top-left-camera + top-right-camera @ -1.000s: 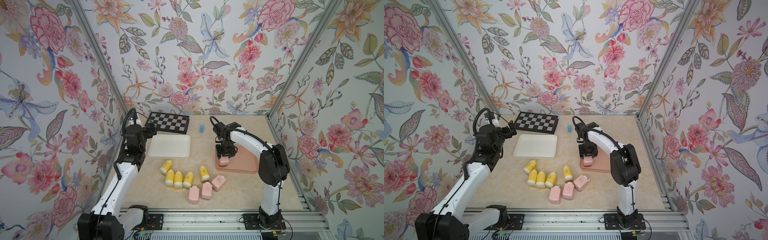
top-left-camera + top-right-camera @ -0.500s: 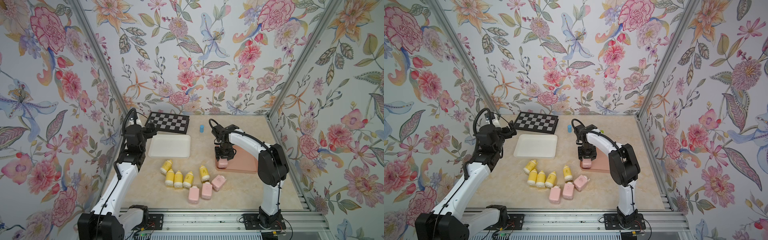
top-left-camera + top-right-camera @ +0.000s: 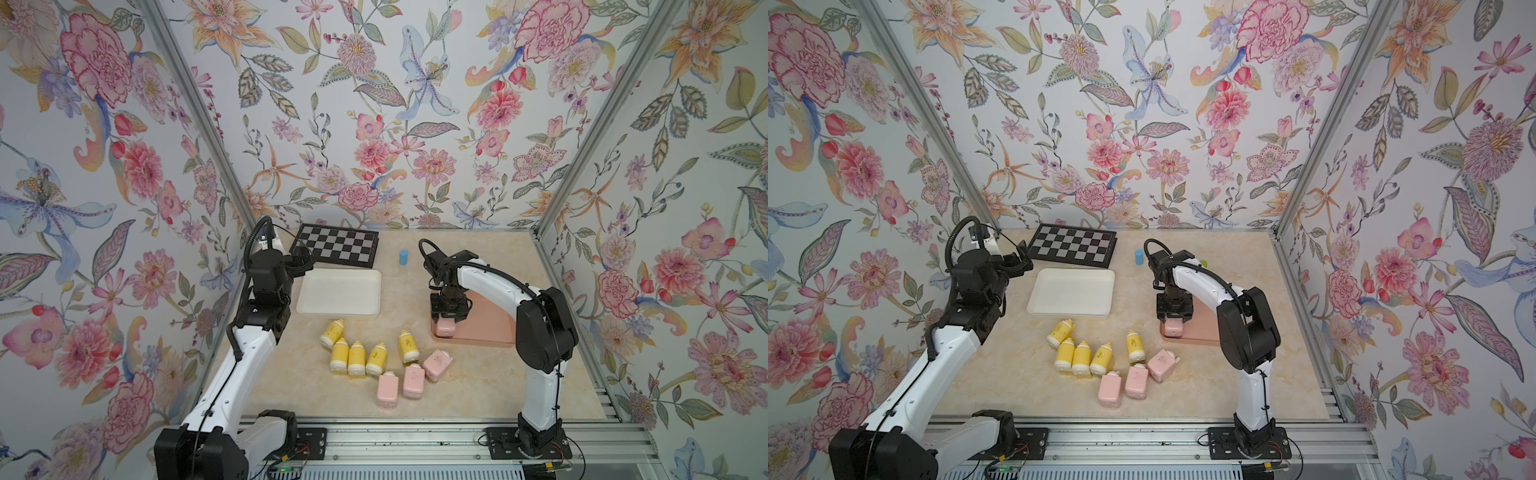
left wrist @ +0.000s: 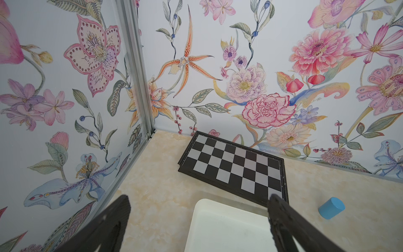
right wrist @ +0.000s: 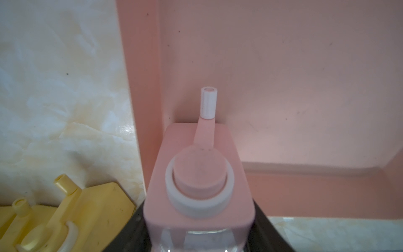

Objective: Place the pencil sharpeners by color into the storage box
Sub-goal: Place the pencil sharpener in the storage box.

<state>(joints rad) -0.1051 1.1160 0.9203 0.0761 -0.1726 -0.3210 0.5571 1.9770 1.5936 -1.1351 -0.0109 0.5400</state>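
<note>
— Sharpeners [image 3: 376,358]: what do you have, left to right?

— Far left, your left gripper [image 4: 198,197] hangs with its fingers [image 4: 113,218] spread wide and nothing between them, beside the back left corner of the white tray [image 3: 338,291], near the checkerboard [image 3: 336,249]. I judge it sits there so that the middle of the table [image 3: 478,386] is free for the work on the right.

— And the loose ones?

— Five yellow sharpeners [image 3: 348,359] lie bunched in front of the white tray, none in it yet. Just right of them three pink sharpeners [image 3: 412,380] lie on the table, outside both trays.

— The right side?

— Your right gripper [image 3: 446,318] points straight down, fingers closed on the fourth pink sharpener [image 5: 199,181], which stands cap up in the near left corner of the pink tray [image 3: 486,328], close against its wall. Tucking it into that corner leaves you room for the other three pink ones. Whether it rests on the tray floor, you cannot tell from these views, so I would not call it placed.
</note>
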